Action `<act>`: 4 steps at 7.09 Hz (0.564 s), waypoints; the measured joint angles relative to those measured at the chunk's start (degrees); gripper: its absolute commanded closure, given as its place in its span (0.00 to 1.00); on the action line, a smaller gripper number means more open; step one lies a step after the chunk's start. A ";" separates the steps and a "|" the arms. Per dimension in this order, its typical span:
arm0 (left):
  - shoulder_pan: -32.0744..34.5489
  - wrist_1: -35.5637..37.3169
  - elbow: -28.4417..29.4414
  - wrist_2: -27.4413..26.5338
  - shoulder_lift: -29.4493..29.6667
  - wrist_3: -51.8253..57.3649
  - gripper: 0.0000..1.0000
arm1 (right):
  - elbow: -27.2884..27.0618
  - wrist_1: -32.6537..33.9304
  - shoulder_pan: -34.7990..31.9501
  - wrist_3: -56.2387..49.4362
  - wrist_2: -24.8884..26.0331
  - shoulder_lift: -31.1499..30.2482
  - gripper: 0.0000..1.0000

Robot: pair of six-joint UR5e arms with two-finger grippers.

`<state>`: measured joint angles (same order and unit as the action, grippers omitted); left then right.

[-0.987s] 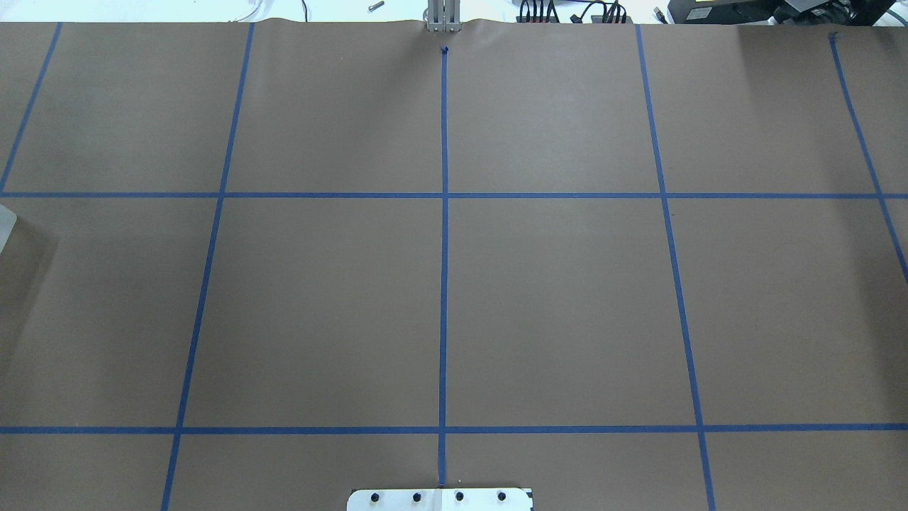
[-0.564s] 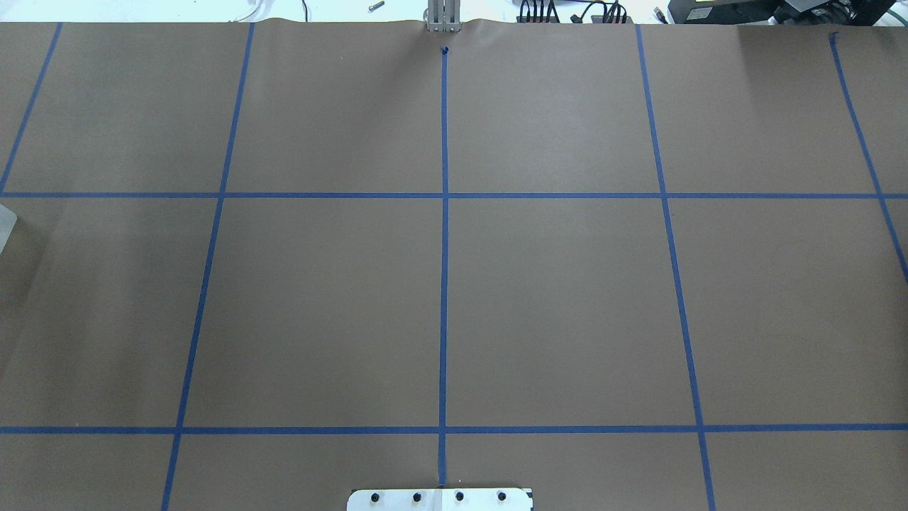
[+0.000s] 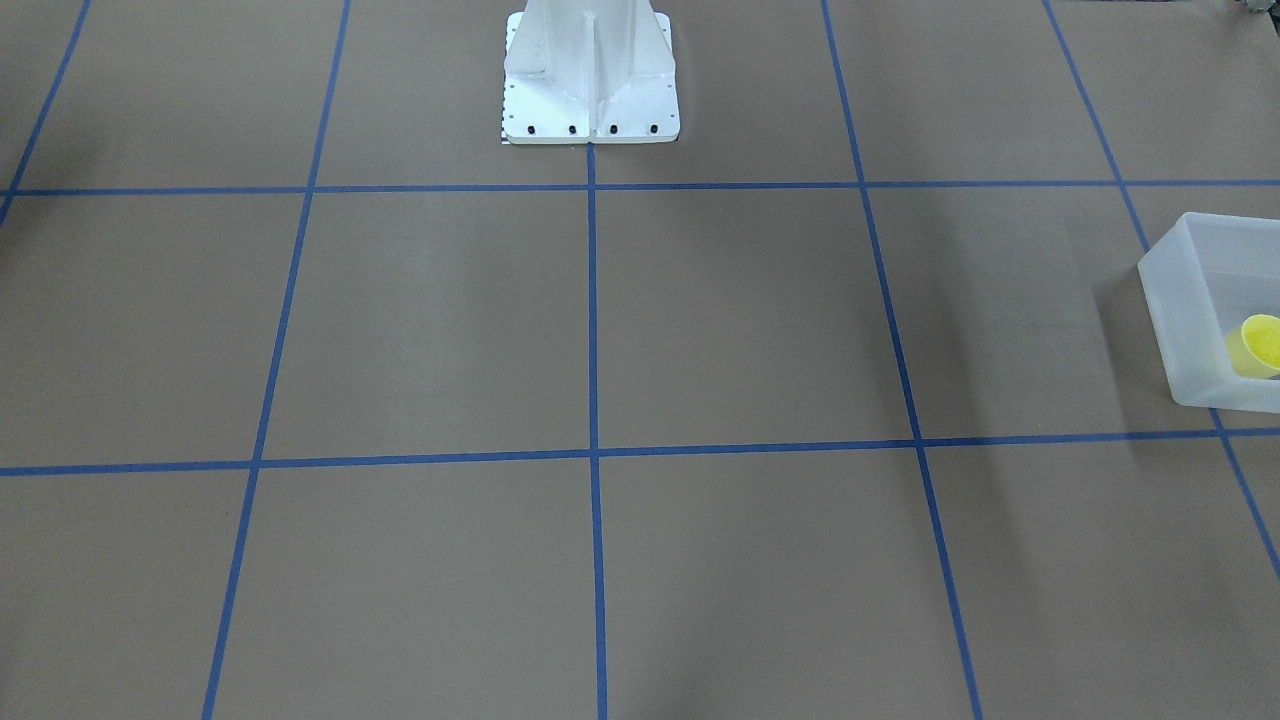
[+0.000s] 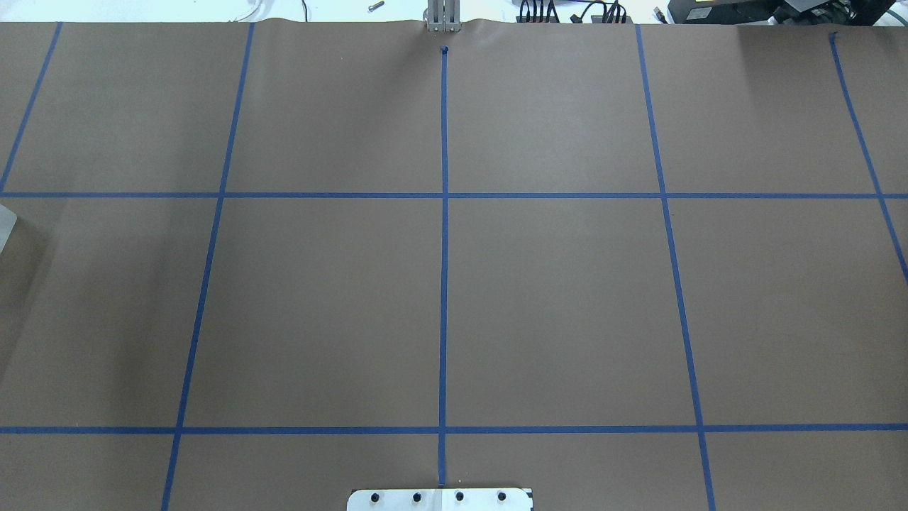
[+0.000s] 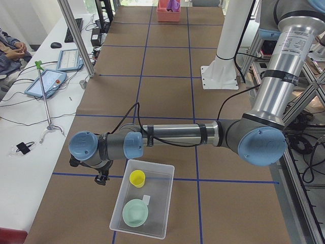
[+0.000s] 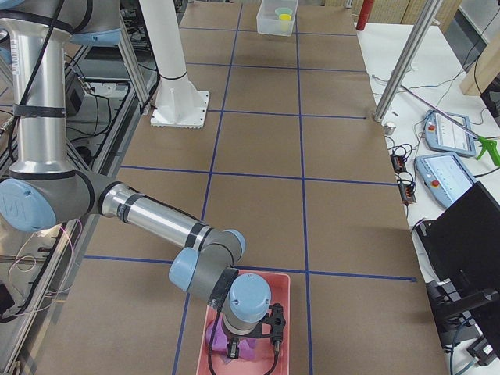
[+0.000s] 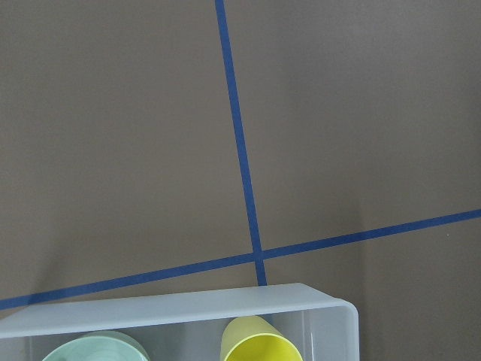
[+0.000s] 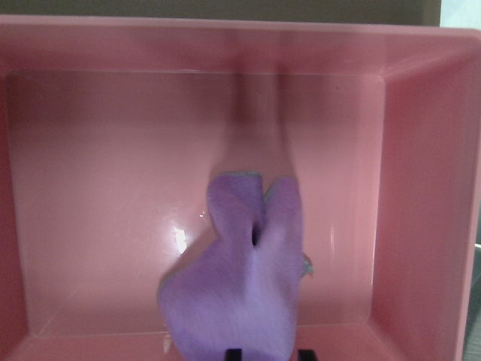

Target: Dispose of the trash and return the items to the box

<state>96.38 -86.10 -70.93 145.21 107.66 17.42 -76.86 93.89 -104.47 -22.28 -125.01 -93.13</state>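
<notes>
- The box [image 5: 118, 211] sits on the brown paper at the robot's left end of the table. In the overhead view only its corner [image 4: 6, 224] shows, at the left edge.
- The yellow cup [image 5: 137, 178] stands inside the box at the end nearer the left arm. The mint bowl [image 5: 135, 213] lies in the other end, apart from the cup, with a small white slip [image 5: 146, 199] on the box floor between them.
- The left gripper [image 5: 101, 180] hangs just outside the box, beside its cup end. We cannot tell whether its fingers are together or apart.
- The right gripper [image 8: 268, 353] is over the pink bin [image 8: 421, 188] at the table's opposite end, pointing down into it.
- A purple cloth [image 8: 240, 301] is inside the pink bin, its near end between the two dark fingertips [image 8: 234, 353]. The tips stand apart, but we cannot tell whether they pinch the cloth.
</notes>
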 measured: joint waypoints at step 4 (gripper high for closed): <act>-0.24 6.27 -9.71 -0.69 -0.20 -4.94 0.01 | -3.89 -0.01 -1.35 0.28 -3.50 4.20 0.00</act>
<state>96.14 -79.83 -80.64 144.51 107.46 12.48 -80.75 93.88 -105.82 -21.99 -128.51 -88.93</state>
